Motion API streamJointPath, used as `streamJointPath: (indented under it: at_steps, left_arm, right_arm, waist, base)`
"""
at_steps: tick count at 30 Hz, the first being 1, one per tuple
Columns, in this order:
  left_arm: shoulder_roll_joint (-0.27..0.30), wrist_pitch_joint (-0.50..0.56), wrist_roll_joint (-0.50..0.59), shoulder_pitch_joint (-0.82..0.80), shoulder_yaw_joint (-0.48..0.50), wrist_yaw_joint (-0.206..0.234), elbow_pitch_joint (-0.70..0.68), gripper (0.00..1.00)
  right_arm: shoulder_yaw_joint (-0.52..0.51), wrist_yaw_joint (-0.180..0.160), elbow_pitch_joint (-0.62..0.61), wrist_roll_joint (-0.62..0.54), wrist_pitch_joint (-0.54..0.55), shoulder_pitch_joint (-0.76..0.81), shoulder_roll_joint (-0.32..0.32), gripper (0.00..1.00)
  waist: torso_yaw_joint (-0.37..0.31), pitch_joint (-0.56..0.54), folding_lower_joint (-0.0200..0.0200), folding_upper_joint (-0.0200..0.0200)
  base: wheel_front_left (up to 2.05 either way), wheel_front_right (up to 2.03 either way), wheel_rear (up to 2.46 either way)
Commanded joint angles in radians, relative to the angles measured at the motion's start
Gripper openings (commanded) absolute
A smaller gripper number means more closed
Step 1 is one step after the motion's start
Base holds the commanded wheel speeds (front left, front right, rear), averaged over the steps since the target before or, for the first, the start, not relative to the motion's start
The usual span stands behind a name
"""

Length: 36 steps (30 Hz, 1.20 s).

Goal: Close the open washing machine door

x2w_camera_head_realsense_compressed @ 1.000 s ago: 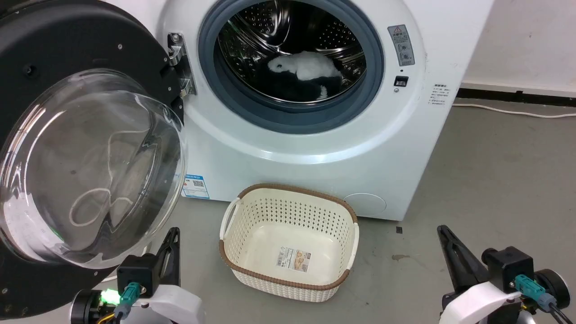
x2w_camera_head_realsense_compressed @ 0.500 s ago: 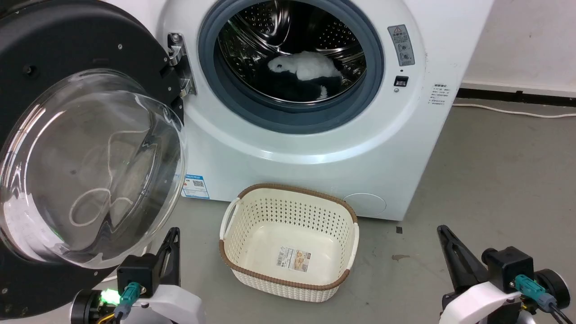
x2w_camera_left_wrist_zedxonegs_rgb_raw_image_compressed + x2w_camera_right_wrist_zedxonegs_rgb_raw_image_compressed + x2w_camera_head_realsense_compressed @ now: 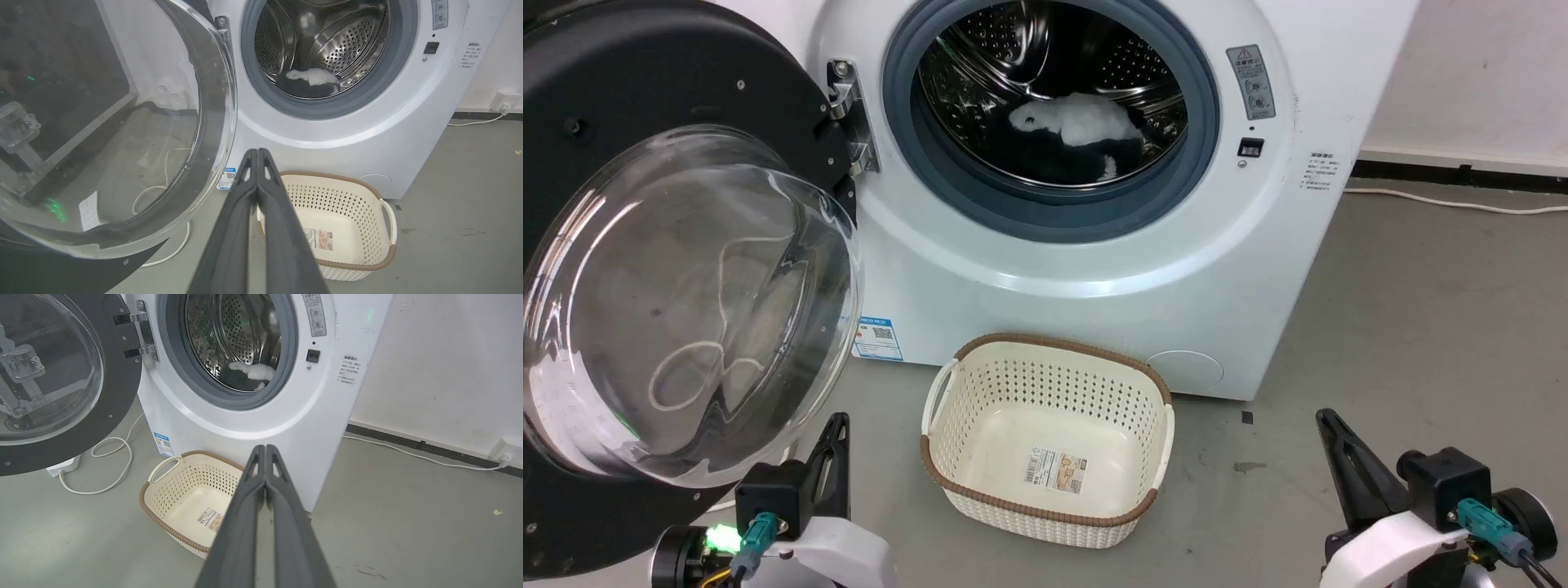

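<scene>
Head view: the open washing machine door (image 3: 645, 73), judged heavy and rigid, is best pushed at its black rim by the closed left pincer (image 3: 838, 429).

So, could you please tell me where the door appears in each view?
Head view: door on the left, swung open, glass bulging toward the camera.
Left wrist view: door across the left half.
Right wrist view: door in the upper left corner.
Shared landmark: the basket on the floor, to the lower right of the door in every view.
</scene>
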Motion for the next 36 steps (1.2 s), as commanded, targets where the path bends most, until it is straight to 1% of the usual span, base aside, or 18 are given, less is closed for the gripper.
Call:
streamJointPath:
  at_steps: [1,2,14,21,29,36]
  left_arm:
    - [-0.001,0.000,0.003,-0.015,0.001,0.003,-0.004,0.00]
    - [0.000,0.000,0.000,0.000,0.000,0.000,0.000,1.00]
    - [0.000,-0.020,-0.005,0.003,-0.001,-0.003,-0.001,1.00]
    - [0.000,-0.035,-0.008,0.005,0.000,-0.005,-0.004,1.00]
    - [0.000,-0.051,-0.011,0.008,-0.002,-0.009,-0.005,1.00]
    - [0.001,-0.066,-0.010,0.010,-0.005,-0.015,-0.005,1.00]
  right_arm:
    - [0.000,0.001,-0.005,-0.008,0.000,-0.012,0.002,0.00]
    - [0.000,0.000,0.000,0.001,0.000,0.000,0.000,1.00]
    - [-0.007,0.000,0.003,0.004,-0.020,0.000,0.000,1.00]
    - [-0.008,0.000,0.004,0.010,-0.034,0.005,0.000,1.00]
    - [-0.003,0.000,0.013,0.018,-0.051,0.008,0.000,1.00]
    - [0.007,0.000,0.025,0.018,-0.066,0.012,0.000,1.00]
  waist:
    - [0.000,0.000,0.0000,-0.0001]
    - [0.000,0.000,0.0000,-0.0001]
    - [0.004,0.000,0.0000,-0.0001]
    - [0.021,-0.001,0.0000,-0.0001]
    - [0.064,-0.005,0.0000,-0.0001]
    - [0.120,-0.010,0.0000,-0.0001]
  base:
    - [0.00,0.00,0.00]
    - [0.00,0.00,0.00]
    - [0.00,0.00,0.00]
    - [0.00,0.00,0.00]
    - [0.00,0.00,0.00]
    - [0.00,0.00,0.00]
